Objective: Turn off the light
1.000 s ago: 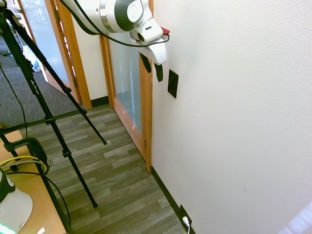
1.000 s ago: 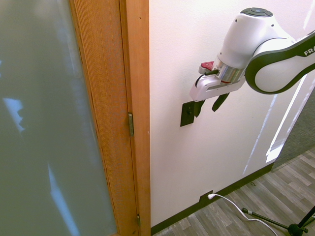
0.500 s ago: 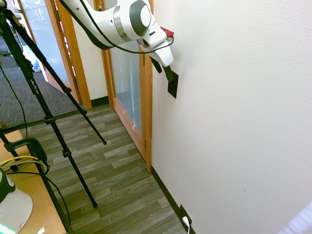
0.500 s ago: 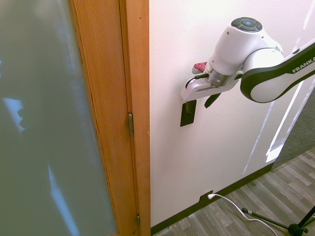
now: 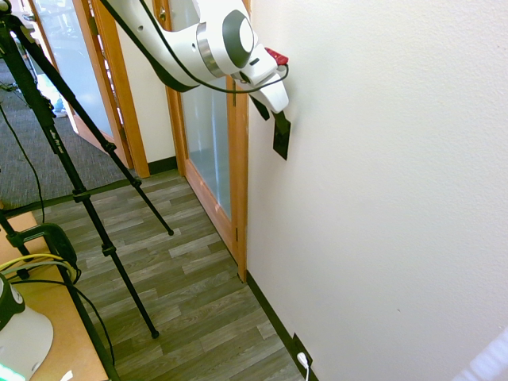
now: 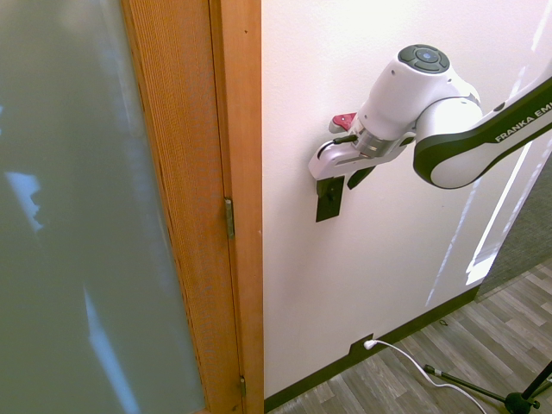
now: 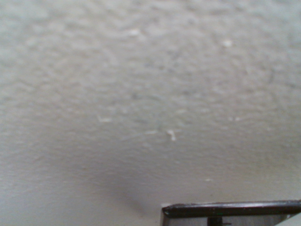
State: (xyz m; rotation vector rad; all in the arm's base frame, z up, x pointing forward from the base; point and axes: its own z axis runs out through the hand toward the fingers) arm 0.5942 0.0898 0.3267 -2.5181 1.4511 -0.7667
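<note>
While the tool (image 5: pixel 271 117), fingers spread and holding nothing, touches the top of the switch (image 5: pixel 282 140) beside the door frame (image 5: pixel 238 159), the flip looks unfinished.

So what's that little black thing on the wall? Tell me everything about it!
It's the light switch, a small flat black plate, taller than wide, standing upright on the bumpy white wall. It sits just beside the wooden door frame, well above the floor. The robot's tool is right at its top edge, with one dark finger over its upper part. In the wrist view only its dark top edge shows. Whether it is flipped on or off cannot be seen.
</note>
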